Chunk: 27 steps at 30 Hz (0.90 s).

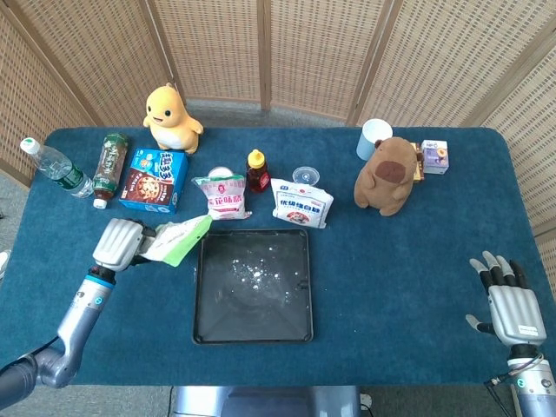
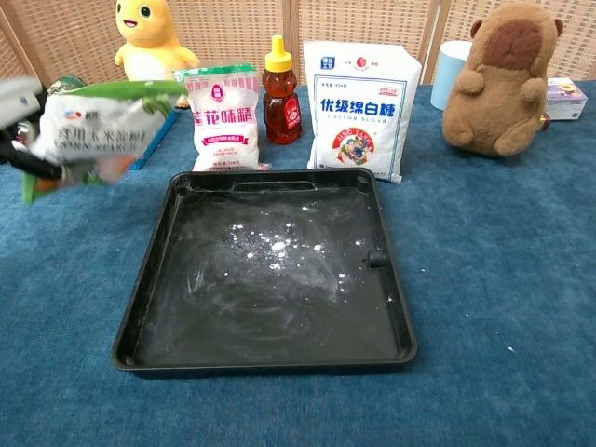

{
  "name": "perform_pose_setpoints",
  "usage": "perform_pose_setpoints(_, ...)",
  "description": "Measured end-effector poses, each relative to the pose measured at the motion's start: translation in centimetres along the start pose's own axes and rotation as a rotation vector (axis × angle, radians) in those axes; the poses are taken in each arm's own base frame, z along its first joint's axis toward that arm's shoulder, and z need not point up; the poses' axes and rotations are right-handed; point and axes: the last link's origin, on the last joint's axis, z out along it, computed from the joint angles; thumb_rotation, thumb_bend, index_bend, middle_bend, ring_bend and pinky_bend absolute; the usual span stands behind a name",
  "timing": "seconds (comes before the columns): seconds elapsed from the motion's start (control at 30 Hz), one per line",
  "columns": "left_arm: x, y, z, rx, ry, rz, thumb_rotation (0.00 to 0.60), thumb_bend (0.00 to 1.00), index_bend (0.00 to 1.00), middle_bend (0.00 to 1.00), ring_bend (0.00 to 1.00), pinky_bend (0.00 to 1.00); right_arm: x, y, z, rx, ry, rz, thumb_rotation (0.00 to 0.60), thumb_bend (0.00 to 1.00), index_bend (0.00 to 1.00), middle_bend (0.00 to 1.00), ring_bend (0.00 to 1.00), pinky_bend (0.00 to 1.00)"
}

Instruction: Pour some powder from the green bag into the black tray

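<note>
Left hand (image 1: 119, 244) grips the green bag (image 1: 179, 237) at its left end, holding it off the table just left of the black tray (image 1: 294, 323), not over it. In chest view the bag's printed white face shows, green edge on top, blurred. Tray sits mid-table with a scatter of white powder (image 2: 272, 248) on its floor, mostly in the far half. Right hand (image 1: 511, 307) is low at the right table edge, well apart from everything, fingers spread, holding nothing. Behind the tray: pink-label packet (image 2: 222, 116), honey bottle (image 2: 280, 91), white sugar bag (image 2: 359, 106). Brown plush (image 2: 501, 77) far right, yellow plush (image 1: 170, 117) far left.
</note>
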Motion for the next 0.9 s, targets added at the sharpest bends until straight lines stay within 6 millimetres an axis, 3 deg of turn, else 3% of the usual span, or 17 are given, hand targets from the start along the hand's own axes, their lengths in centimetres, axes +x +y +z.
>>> perform_pose_setpoints(0.07,-0.8,-0.2,-0.2,0.012,-0.067,-0.042,0.599,0.13,0.03,0.02,0.06,0.21,0.0,0.0,0.0,0.001,-0.001,0.000,0.598,0.00,0.14,0.00,0.00,0.00)
perform_pose_setpoints(0.1,-1.1,-0.2,-0.3,0.017,-0.094,-0.063,0.593,0.10,0.01,0.00,0.04,0.20,0.0,-0.1,0.0,0.002,0.000,-0.001,0.598,0.00,0.14,0.00,0.00,0.00)
perform_pose_setpoints(0.33,-1.4,-0.4,-1.5,0.031,-0.136,-0.173,0.468,0.00,0.00,0.00,0.00,0.18,0.0,-0.1,-0.1,0.004,0.001,0.000,0.600,0.00,0.14,0.00,0.00,0.00)
perform_pose_setpoints(0.47,-0.9,-0.6,-2.4,0.028,-0.120,-0.221,0.316,0.00,0.00,0.00,0.00,0.16,0.1,-0.2,-0.1,0.008,0.000,0.001,0.600,0.00,0.14,0.00,0.00,0.00)
perform_pose_setpoints(0.57,-0.4,-0.8,-3.3,0.025,-0.117,-0.239,0.256,0.00,0.00,0.00,0.00,0.14,0.1,-0.3,-0.2,0.009,0.001,0.003,0.600,0.00,0.14,0.00,0.00,0.00)
perform_pose_setpoints(0.9,2.3,-2.2,-5.7,0.047,-0.056,-0.145,0.267,0.00,0.00,0.00,0.00,0.14,0.5,-0.4,-0.4,0.018,0.005,0.015,0.600,0.00,0.14,0.00,0.00,0.00)
